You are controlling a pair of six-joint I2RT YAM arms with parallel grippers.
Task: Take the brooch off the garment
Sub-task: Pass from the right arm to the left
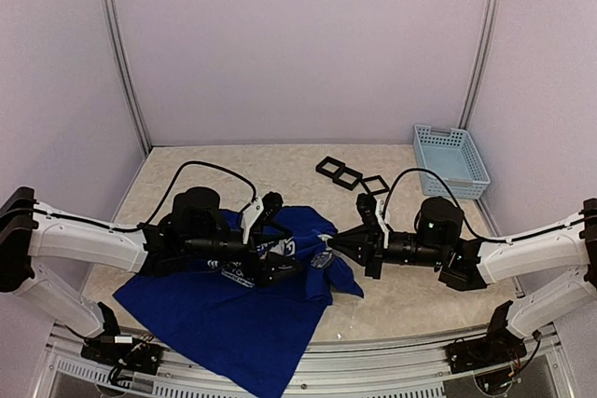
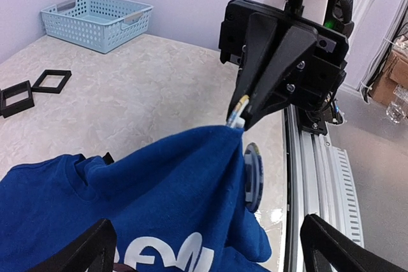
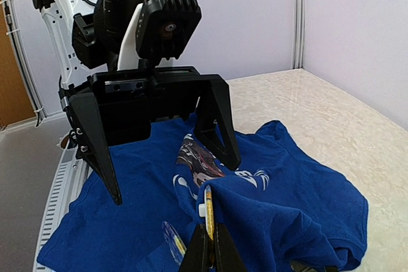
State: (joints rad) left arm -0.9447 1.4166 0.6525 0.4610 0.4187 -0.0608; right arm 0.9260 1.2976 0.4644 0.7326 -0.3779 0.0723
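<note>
Lilac walls (image 1: 298, 44) enclose a pale speckled table (image 1: 233, 160) bearing the garment (image 1: 215, 314).

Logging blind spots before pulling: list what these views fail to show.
- Brooch face: left wrist view shows it edge-on; top view too small.
- Its pin: hidden behind a garment fold, every view.
- What the shut right end effector pinches: only a yellowish sliver shows, both wrist views.
- White lettering: cut by the left wrist view's bottom edge.

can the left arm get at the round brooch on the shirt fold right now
Probably yes: the left gripper is open, facing the brooch with nothing between. The right gripper, shut on the garment just above, crowds it.
</note>
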